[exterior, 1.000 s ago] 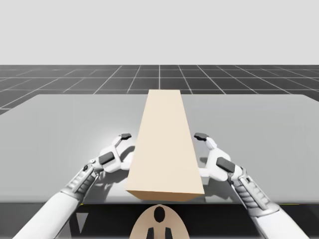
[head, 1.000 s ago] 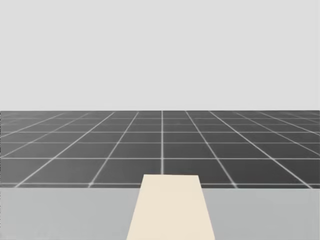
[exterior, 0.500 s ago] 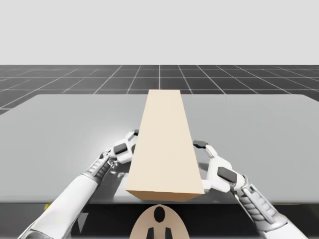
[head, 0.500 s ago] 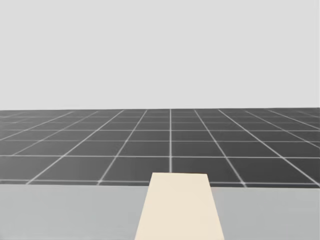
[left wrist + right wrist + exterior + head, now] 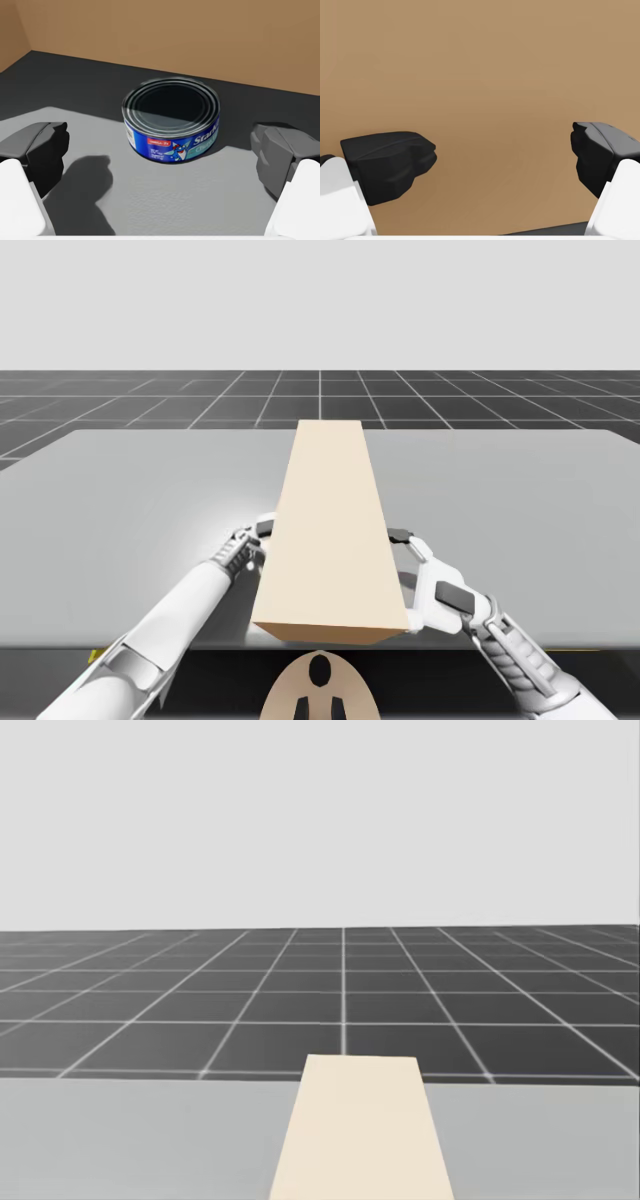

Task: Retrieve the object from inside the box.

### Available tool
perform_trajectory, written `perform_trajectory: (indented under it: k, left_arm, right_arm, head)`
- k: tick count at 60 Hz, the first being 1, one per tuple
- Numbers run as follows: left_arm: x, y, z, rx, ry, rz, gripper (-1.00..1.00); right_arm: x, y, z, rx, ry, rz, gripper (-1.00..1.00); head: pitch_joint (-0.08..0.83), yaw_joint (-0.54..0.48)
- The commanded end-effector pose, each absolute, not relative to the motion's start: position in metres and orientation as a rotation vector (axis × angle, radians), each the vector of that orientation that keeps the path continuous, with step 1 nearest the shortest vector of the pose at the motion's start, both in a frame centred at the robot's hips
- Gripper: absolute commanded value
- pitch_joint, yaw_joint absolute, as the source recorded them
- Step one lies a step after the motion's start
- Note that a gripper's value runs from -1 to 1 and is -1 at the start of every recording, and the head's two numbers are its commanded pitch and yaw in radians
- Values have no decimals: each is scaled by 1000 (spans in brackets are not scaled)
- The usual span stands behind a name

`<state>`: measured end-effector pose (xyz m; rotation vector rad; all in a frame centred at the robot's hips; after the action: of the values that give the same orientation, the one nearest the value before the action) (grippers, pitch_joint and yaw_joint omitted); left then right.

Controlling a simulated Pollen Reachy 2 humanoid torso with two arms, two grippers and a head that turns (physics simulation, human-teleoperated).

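Tan cardboard makes up the long box (image 5: 330,530), which lies on the grey table (image 5: 140,490) with its length running from six o'clock towards twelve in the high view. The head view shows the box's far end (image 5: 360,1130) at six o'clock, with the dark gridded floor (image 5: 200,1010) beyond the table edge.

My left gripper (image 5: 257,534) is at the box's nine o'clock side, its tip hidden behind the box wall. In the left wrist view the gripper (image 5: 161,152) has its jaws spread wide and grips nothing. The low round can (image 5: 171,117) stands upright dead ahead at twelve o'clock, between the lines of the two fingers (image 5: 42,150) but apart from both. It rests on a floor that is lit near the gripper and dark further in, with brown walls behind it. The can carries a blue label with white lettering and a small cartoon figure.

My right gripper (image 5: 405,552) is at the box's three o'clock side. In the right wrist view its jaws (image 5: 497,157) are wide open and empty, facing the plain brown wall (image 5: 480,60) close ahead.
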<state>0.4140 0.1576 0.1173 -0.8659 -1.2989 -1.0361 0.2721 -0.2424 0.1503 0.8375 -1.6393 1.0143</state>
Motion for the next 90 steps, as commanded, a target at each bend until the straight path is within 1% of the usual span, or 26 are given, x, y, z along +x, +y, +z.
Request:
perform_trajectory:
  k: [1,9,14,21,29,35,39,40,43,44,45,46,48,52,57,61,65,68,72,74,75,77,78,84,88,90]
  left_arm:
    - [424,146,120,-898,-1264,-1103,-1000]
    - [431,139,119,-913,-1239,-1154,-1000]
    - [436,134,117,-944,-1203,-1179,-1000]
    - [438,125,111,-979,-1149,-1234,-1000]
    - [441,118,109,-1038,-1121,-1267,-1000]
    - [442,114,106,-1058,-1104,-1321,-1000]
    - [442,112,105,-1079,-1085,-1328,-1000]
    - [441,111,104,-1103,-1061,-1323,-1000]
    - [440,108,102,-1122,-1039,-1321,-1000]
    - [440,107,101,-1126,-1043,-1322,-868]
    - [440,106,99,-1135,-1038,-1316,-318]
    - [440,106,99,-1144,-1025,-1310,17]
    - [440,106,96,-1161,-1010,-1306,972]
    - [439,106,91,-1198,-975,-1292,1000]
    - [438,106,90,-1196,-961,-1302,1000]
    - [436,108,98,-1211,-969,-1301,1000]
    - [431,114,112,-1233,-999,-1292,1000]
    - [427,120,121,-1224,-1025,-1289,1000]
    - [417,137,140,-1186,-1078,-1290,1000]
    - [414,143,143,-1176,-1091,-1287,1000]
    - [409,151,148,-1155,-1116,-1282,1000]
    - [406,158,151,-1145,-1129,-1275,1000]
    - [400,168,154,-1130,-1147,-1271,1000]
    - [387,195,158,-1099,-1182,-1238,1000]
    - [375,219,159,-1057,-1203,-1212,1000]
    - [371,224,160,-1048,-1209,-1206,1000]
  right_arm:
    - [269,-238,147,864,-1623,1035,-1000]
    - [267,-238,147,873,-1620,1052,-1000]
    - [267,-237,146,877,-1613,1064,-1000]
    - [266,-236,145,876,-1604,1081,-1000]
    - [266,-236,145,876,-1600,1085,-1000]
    - [266,-235,143,881,-1590,1097,-1000]
    - [266,-234,143,881,-1585,1102,-1000]
    - [266,-233,143,883,-1582,1104,-1000]
    - [266,-233,142,884,-1580,1107,-1000]
    - [265,-233,142,885,-1578,1109,-1000]
    - [265,-232,142,884,-1578,1110,-1000]
    - [265,-232,142,883,-1577,1111,-1000]
    - [265,-232,142,882,-1575,1113,-1000]
    - [265,-233,142,882,-1573,1117,-1000]
    - [264,-233,142,883,-1573,1119,-1000]
    - [264,-233,142,882,-1572,1122,-1000]
    - [264,-234,142,884,-1572,1122,-1000]
    - [263,-234,143,885,-1572,1124,-1000]
    - [263,-235,143,887,-1576,1123,-1000]
    - [263,-236,144,887,-1576,1122,-1000]
    - [263,-236,144,887,-1580,1121,-1000]
    - [262,-236,144,888,-1580,1119,-1000]
    - [262,-237,144,889,-1581,1118,-1000]
    - [262,-238,145,891,-1584,1116,-1000]
    - [262,-239,146,895,-1588,1116,-1000]
    - [262,-239,147,897,-1589,1116,-1000]
  head:
    - [48,50]
    - [50,53]
    - [55,49]
    - [62,41]
    - [69,30]
    - [69,25]
    - [70,25]
    - [70,25]
    - [70,22]
    - [71,21]
    - [71,21]
    - [71,21]
    - [71,21]
    - [70,17]
    - [68,13]
    - [67,8]
    - [71,8]
    - [71,9]
    - [70,14]
    - [69,16]
    - [67,18]
    - [66,19]
    - [63,20]
    - [56,22]
    - [52,28]
    - [52,30]
